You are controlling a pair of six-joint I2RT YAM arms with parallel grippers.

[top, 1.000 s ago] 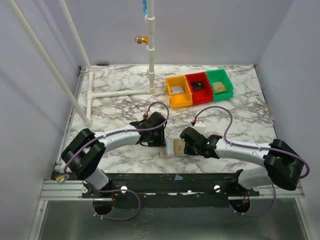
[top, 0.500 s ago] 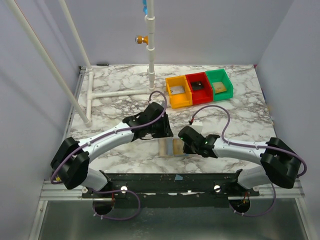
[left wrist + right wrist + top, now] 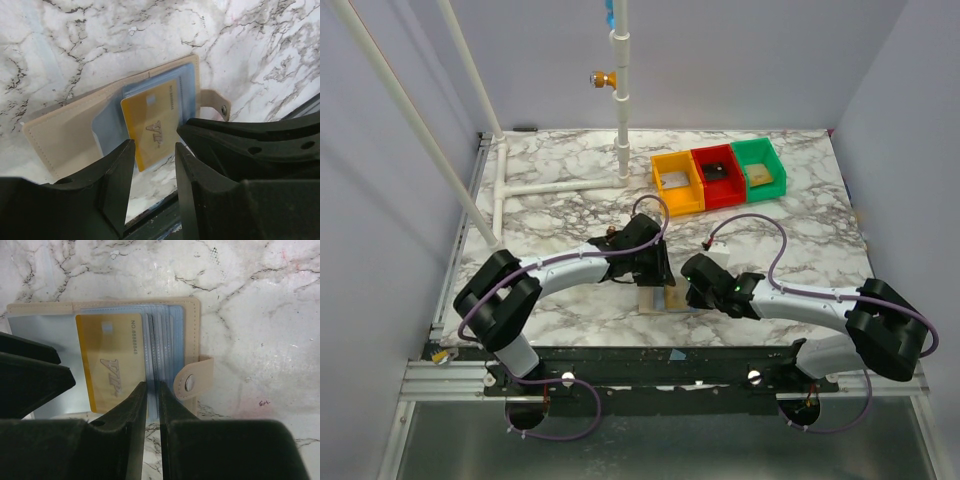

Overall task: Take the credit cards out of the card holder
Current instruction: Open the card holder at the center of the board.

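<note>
Since a second ago the left end effector has slid right, and it now sits over the far-left side of the card holder. Its fingers are apart with a clear gap, straddling one end of the yellow card. The holder lies open and flat on the tabletop, at the near edge about midway between the two arms, tan cover down and the card tucked in a clear blue sleeve. The right end effector has pinched in. Its fingers are almost together on the stacked sleeve edges, clamped on them as far as I can tell. The snap tab sticks out just beside those fingers. The yellow, red and green bins sit far right.
</note>
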